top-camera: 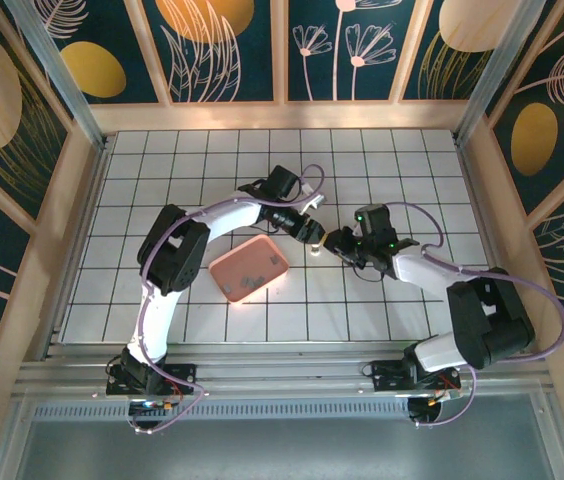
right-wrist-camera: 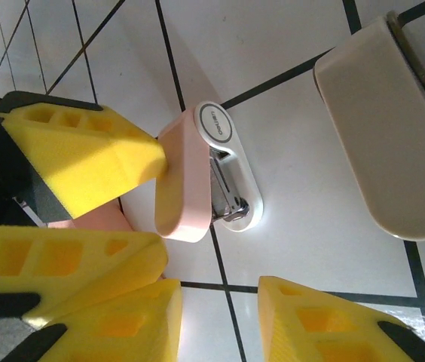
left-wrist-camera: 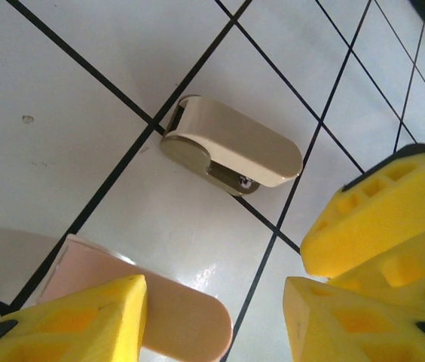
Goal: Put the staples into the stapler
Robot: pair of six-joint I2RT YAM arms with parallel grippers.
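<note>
Stapler lies on the table — spread left jaws' finger hovers near its lid at ten o'clock; right jaws, spread and empty-looking, should next fetch staples.

Stapler pink over white, perhaps silvery inside; pads yellow; tray pink; table white, black-gridded; walls teal, gold-flowered.

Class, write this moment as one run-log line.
stapler: closed, lid down | left jaws: open near stapler | right jaws: open, empty
</note>
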